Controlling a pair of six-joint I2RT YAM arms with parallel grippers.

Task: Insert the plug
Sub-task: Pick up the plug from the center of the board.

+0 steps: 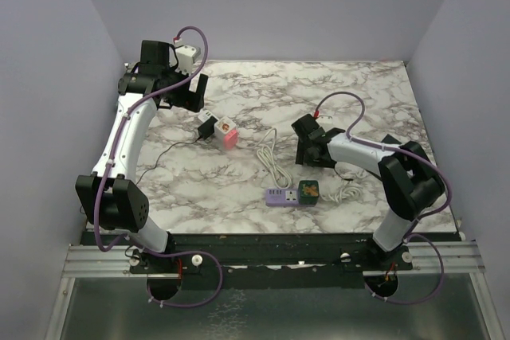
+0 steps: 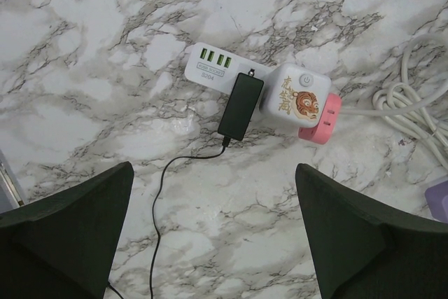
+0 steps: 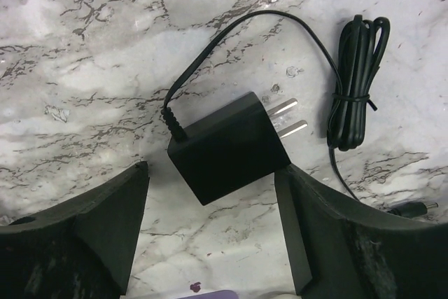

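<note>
Marble tbl (image 1: 231, 193), lilac walls (image 1: 48, 61), blk plug (image 3: 227, 145)

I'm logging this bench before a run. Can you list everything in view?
White socket strip with green ports and pink-based cube: one, white and pink, left of centre on the table.
Black adapter with thin lead: one, black, lying against that strip; I cannot tell whether it is seated.
Loose black two-prong adapter: one, black, flat on the marble, prongs bare.
Bundled black lead: one, black, beside the loose adapter.
Purple socket strip with green cube: one, purple and green, near centre.
White cord: two bunches, white, centre and right of the purple strip.
Marble table: one, white with grey veins.
Left tool: open, above the white strip.
Right tool: open, above the loose adapter.
</note>
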